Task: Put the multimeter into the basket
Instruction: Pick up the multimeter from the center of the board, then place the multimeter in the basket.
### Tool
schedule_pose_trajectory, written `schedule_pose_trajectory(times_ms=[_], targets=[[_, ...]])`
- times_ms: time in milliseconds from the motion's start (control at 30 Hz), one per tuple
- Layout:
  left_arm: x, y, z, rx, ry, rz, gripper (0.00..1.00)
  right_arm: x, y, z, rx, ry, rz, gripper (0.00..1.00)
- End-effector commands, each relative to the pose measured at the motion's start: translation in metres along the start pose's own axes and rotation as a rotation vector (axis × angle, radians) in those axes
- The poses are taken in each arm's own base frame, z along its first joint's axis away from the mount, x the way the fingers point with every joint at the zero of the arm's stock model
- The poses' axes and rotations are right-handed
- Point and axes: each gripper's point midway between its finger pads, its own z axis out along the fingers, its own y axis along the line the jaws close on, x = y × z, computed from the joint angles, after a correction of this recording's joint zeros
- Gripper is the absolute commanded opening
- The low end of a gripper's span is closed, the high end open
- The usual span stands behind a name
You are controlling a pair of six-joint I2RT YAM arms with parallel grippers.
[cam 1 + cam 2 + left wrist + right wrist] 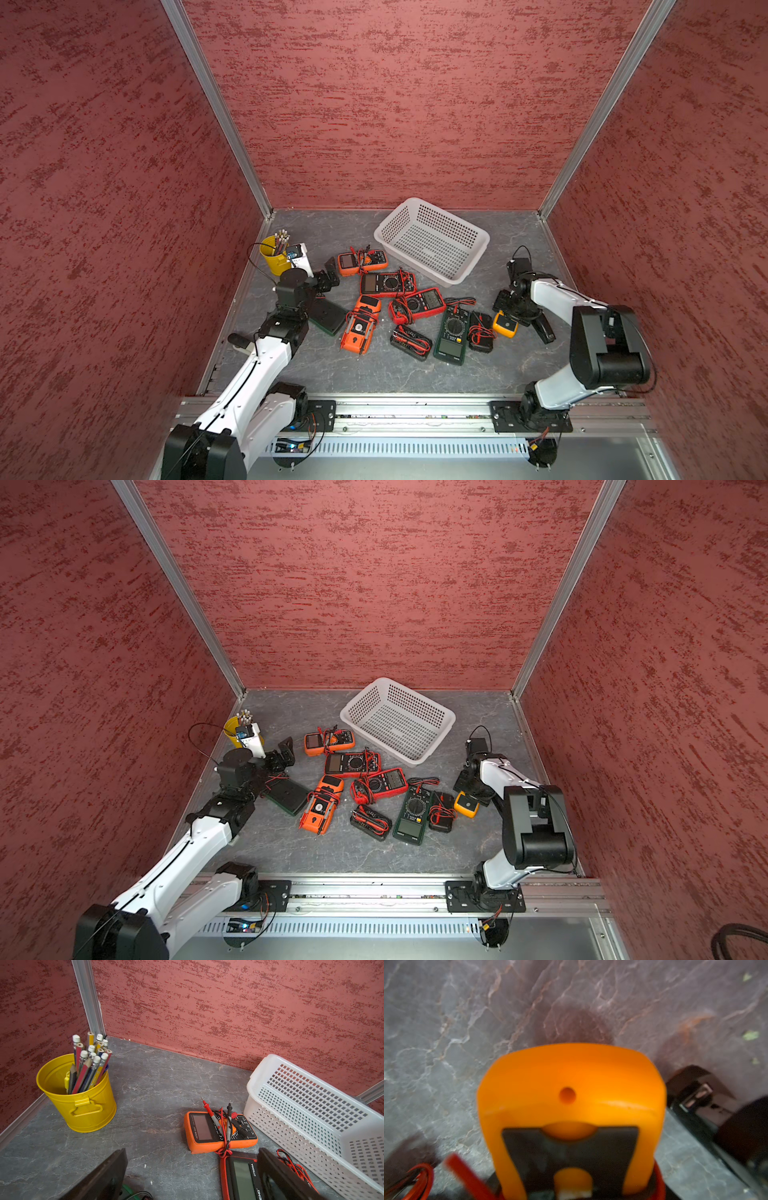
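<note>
My right gripper (503,314) closed on yellow multimeter (571,1084), on table (374,374), apart from white basket (446,222). Rubber shell likely grippy, body stiff, lightish; best hold across narrow sides. Also my left gripper (193,1153) wide open, empty.

Soft, even light, faint shadows; the right wrist view's close multimeter (572,1084) looks blurred, perhaps defocused.
</note>
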Motion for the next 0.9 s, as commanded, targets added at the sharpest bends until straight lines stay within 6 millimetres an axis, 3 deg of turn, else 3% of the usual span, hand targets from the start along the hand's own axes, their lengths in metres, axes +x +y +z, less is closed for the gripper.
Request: schedule_pose_trajectory(times_ms=[0, 167, 300, 400, 467, 667, 867], targets=[[-0.002, 0.002, -0.003, 0.001, -0.002, -0.032, 1.00, -0.031, 0.021, -0.050, -0.070, -0.157, -0.034, 0.28], [-0.002, 0.006, -0.004, -0.014, 0.002, -0.062, 1.00, -0.059, 0.056, -0.126, -0.220, -0.346, -0.034, 0.08], [0.000, 0.009, -0.006, -0.030, 0.011, -0.075, 1.00, -0.081, 0.091, -0.178, -0.355, -0.458, 0.003, 0.05], [-0.002, 0.010, -0.007, -0.033, 0.010, -0.074, 1.00, -0.096, 0.121, -0.196, -0.425, -0.500, 0.024, 0.03], [-0.005, 0.010, -0.009, -0.032, 0.006, -0.074, 1.00, -0.104, 0.142, -0.198, -0.433, -0.502, 0.027, 0.02], [-0.008, 0.005, -0.013, -0.006, 0.006, -0.080, 1.00, -0.114, 0.211, -0.173, -0.405, -0.472, 0.007, 0.02], [-0.007, 0.003, -0.013, 0.005, 0.015, -0.081, 1.00, -0.114, 0.252, -0.132, -0.308, -0.428, 0.005, 0.02]])
